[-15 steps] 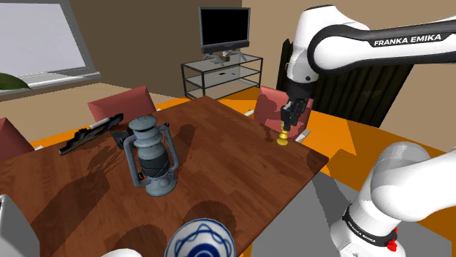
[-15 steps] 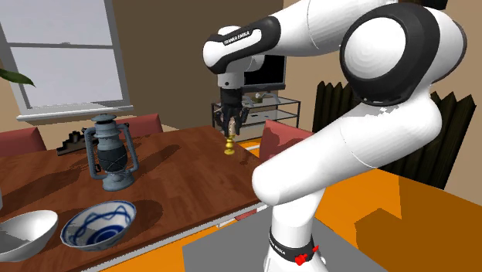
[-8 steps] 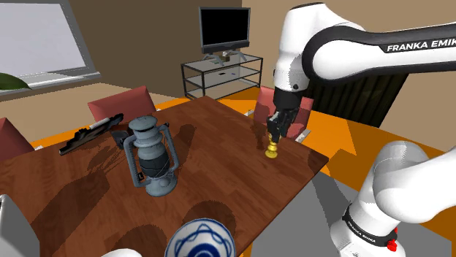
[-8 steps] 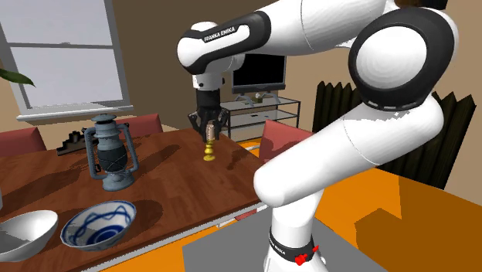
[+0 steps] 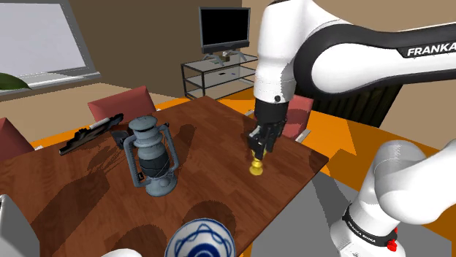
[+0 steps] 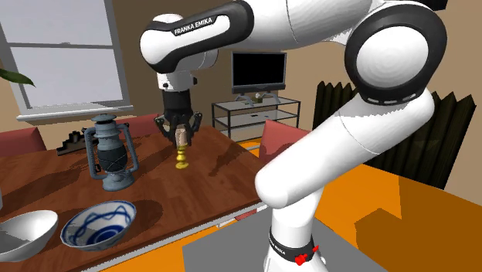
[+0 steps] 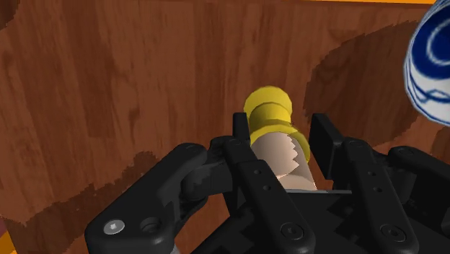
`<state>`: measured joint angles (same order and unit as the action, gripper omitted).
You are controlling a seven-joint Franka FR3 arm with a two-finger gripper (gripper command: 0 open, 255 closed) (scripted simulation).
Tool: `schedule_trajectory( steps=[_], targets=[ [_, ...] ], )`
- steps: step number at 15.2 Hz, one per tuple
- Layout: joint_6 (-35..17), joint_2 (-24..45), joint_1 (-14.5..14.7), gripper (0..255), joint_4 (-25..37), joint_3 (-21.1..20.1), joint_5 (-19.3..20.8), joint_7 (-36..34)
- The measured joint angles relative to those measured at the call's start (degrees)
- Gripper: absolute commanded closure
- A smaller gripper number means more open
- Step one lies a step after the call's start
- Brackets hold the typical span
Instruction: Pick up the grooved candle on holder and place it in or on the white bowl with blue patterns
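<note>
One grooved candle on its gold holder (image 5: pixel 256 162) is on show, along with one white bowl with blue patterns (image 5: pixel 202 238), one plain pale bowl (image 6: pixel 23 232), one grey-blue lantern (image 5: pixel 151 157), one long black object (image 5: pixel 91 133) and three red chairs (image 5: pixel 120 102) around the single wooden table (image 5: pixel 212 135). The candle stands upright: its long axis runs vertical, the gold holder end pointing down at the tabletop and the pale grooved top pointing up into the gripper (image 5: pixel 259 144). In the wrist view the candle (image 7: pixel 283 160) lies along the line of sight, its yellow holder reaching out past the fingertips over the brown table (image 7: pixel 108 86). The gripper (image 7: pixel 283 131) is narrowed to the candle's width, one black finger pressed on each side of the pale body – clasping it and touching nothing else. The candle is over the middle part of the table; whether the holder's base touches the wood I cannot tell. In the shoulder view the lantern sits at nine o'clock from the candle and the patterned bowl at seven o'clock, at the table's near edge, well apart from it. In the second exterior view the candle (image 6: pixel 182 154) hangs under the gripper (image 6: pixel 180 137), with the lantern (image 6: pixel 110 151) at nine o'clock, the patterned bowl (image 6: pixel 99 226) at about eight o'clock and the plain bowl just beside that one.
</note>
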<state>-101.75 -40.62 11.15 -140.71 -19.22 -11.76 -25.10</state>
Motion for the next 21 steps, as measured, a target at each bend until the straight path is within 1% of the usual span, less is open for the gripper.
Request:
schedule_trajectory(
  steps=[3,4,6,10,11,14,18,21],
  targets=[
    [-0.2,3.2,0.9,255,3.5,-4.1,-1.6,-4.5],
    [-0.2,4.2,0.8,255,4.6,-4.9,-1.7,-5.4],
    [-0.5,6.9,1.1,255,7.5,-7.8,-2.3,-8.6],
    [-2.0,13.4,0.8,255,13.2,-13.6,-2.2,-14.8],
    [-1.5,14.2,0.9,255,14.8,-14.8,-2.1,-16.3],
    [-1.6,19.3,0.3,255,19.9,-18.9,-0.7,-21.1],
    [-2.0,27.5,-0.3,255,27.2,-25.2,3.2,-28.7],
    [-3.5,29.0,-0.3,255,27.0,-26.4,4.1,-30.2]
  ],
)
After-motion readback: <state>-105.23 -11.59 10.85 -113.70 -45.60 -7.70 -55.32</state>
